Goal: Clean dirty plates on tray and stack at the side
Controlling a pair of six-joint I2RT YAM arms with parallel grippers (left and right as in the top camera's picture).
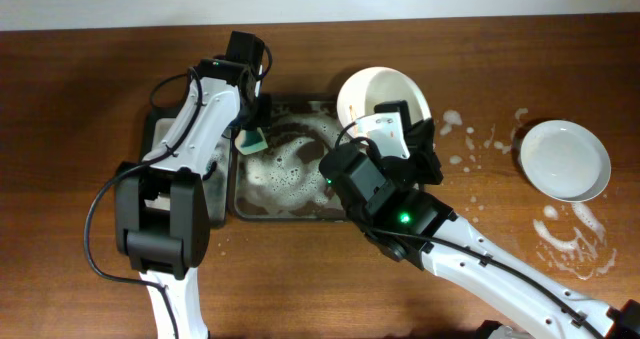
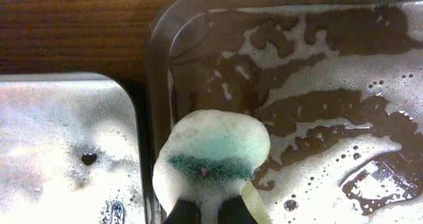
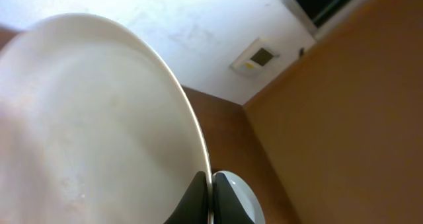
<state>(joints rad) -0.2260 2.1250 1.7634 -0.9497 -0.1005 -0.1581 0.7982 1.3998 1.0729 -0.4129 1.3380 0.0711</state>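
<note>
My right gripper [image 1: 388, 119] is shut on the rim of a white plate [image 1: 378, 94] and holds it tilted up above the right end of the soapy dark tray [image 1: 300, 211]. In the right wrist view the plate [image 3: 86, 131] fills the left side, pinched at the jaws [image 3: 210, 191]. A pale blue-grey plate [image 1: 565, 159] lies on the foam-spattered wood at the right and also shows in the right wrist view [image 3: 241, 197]. My left gripper [image 1: 250, 134] is shut on a foamy green sponge [image 2: 215, 154] over the tray's left end [image 2: 158, 65].
A smaller, narrower foam-covered tray [image 2: 66, 145] sits just left of the big tray. White soap foam [image 1: 575, 241] spatters the wood around the blue-grey plate. Wall lies beyond the table's far edge.
</note>
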